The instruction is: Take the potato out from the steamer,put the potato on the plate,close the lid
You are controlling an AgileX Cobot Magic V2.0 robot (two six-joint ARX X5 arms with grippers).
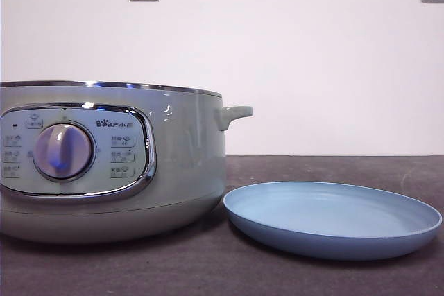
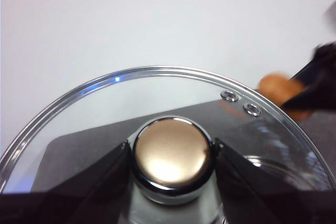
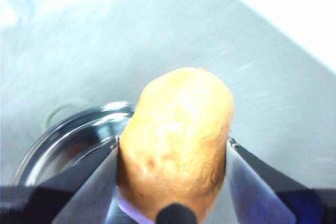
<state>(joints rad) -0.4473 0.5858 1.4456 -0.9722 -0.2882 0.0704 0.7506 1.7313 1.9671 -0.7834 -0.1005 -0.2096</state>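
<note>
The right gripper (image 3: 173, 182) is clamped on the oval, orange-brown, matte-skinned potato (image 3: 176, 148), one black jaw pressed to each flank. The potato's long axis runs out along the jaws, so most of its body projects beyond the fingertips. In the front view only its underside shows, a blurred brown patch at the top edge, high above the large round pale grey-green steamer (image 1: 180, 150).

The relation that governs the coming move: the wide, shallow, light blue plate (image 1: 333, 240) lies well below the right gripper and off to the side, past the steamer's stubby handle. The plate sits on the table just beside the steamer base, and nothing lies on it. The judged requirement is a sideways carry followed by a descent – the right arm, already loaded, is the one placed to do it.

The left gripper (image 2: 170, 156) is closed on the knob of the round glass lid with chrome rim (image 2: 105, 85), holding it clear of the steamer (its exact height cannot be judged). The steamer's chrome rim stands uncovered – lid closure is not yet done.
</note>
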